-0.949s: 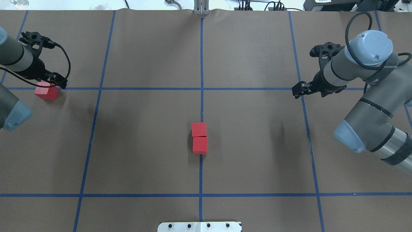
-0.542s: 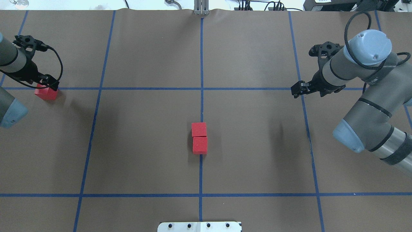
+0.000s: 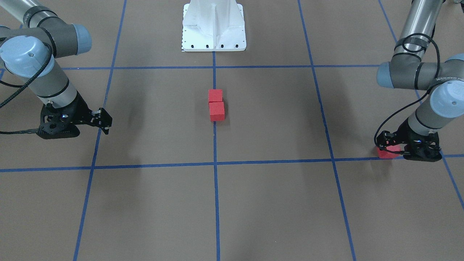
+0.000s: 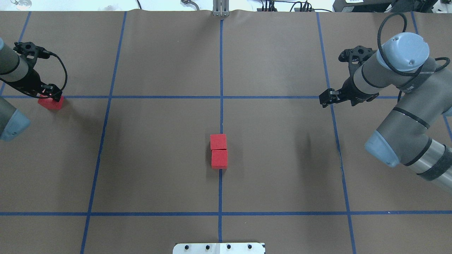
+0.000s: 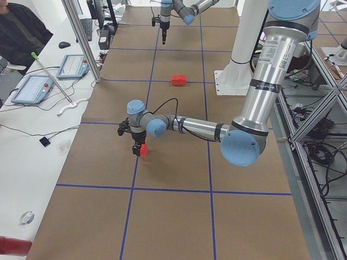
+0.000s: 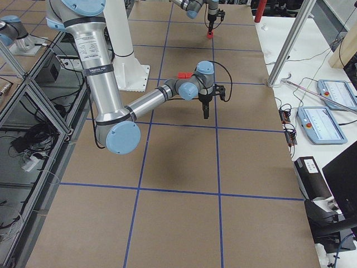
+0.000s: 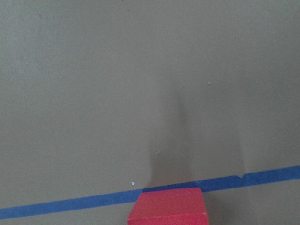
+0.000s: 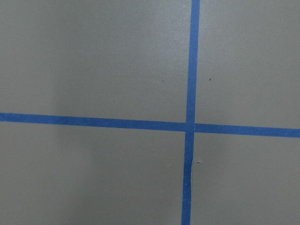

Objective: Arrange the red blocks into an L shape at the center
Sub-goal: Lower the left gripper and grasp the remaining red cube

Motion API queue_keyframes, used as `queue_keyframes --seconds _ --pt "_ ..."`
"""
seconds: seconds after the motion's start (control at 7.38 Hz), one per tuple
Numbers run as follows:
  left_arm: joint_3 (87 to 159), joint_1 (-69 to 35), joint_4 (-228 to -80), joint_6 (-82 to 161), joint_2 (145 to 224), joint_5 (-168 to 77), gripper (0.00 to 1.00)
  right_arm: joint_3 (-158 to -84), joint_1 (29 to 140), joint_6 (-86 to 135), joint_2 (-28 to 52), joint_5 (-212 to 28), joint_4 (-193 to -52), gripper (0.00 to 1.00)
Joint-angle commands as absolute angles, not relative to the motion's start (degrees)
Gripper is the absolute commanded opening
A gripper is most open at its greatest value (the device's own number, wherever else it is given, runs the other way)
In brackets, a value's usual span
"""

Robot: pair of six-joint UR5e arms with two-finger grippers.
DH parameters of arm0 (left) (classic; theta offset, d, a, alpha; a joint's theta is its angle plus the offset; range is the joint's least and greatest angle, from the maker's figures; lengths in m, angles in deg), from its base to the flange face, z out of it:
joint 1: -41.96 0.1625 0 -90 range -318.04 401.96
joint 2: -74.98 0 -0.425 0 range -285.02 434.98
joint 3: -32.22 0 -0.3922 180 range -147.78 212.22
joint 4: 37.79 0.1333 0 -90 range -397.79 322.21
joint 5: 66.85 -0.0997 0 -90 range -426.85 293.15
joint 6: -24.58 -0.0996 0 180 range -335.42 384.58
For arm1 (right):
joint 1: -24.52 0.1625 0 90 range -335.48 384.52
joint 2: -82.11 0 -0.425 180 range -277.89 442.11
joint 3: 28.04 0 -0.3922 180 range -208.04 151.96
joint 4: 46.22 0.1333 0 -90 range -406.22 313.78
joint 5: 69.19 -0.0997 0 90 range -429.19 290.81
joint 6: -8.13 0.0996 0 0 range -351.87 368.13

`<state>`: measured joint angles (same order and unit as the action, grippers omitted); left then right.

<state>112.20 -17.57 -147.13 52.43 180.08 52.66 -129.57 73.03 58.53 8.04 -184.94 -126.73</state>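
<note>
Two red blocks lie touching in a line on the central blue tape line at the center of the brown surface; they also show in the front view. The third red block sits at the far left on a horizontal tape line, and shows in the front view and at the bottom of the left wrist view. My left gripper is low over this block, its open fingers straddling it. My right gripper hangs open and empty over a tape crossing at the right.
The white metal base sits at the near table edge, in front of the center blocks. Blue tape lines divide the brown surface into grid squares. Stands and cables line the far edge. Tablet-like panels lie beyond the table's far edge.
My left gripper moved left and down onto the far-left red block. The block and the two center blocks did not move. The right arm barely shifted.
</note>
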Motion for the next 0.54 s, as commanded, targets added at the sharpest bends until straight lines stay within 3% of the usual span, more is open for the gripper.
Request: queue_keyframes --seconds 0.0,0.41 --pt "112.38 -17.46 -147.13 52.44 180.09 52.77 0.0 -129.81 73.03 58.75 8.11 -184.94 -126.64 1.0" --pt "117.98 -17.72 -144.42 57.58 181.57 62.05 0.0 -129.99 73.03 58.75 8.28 -184.94 -126.64 1.0"
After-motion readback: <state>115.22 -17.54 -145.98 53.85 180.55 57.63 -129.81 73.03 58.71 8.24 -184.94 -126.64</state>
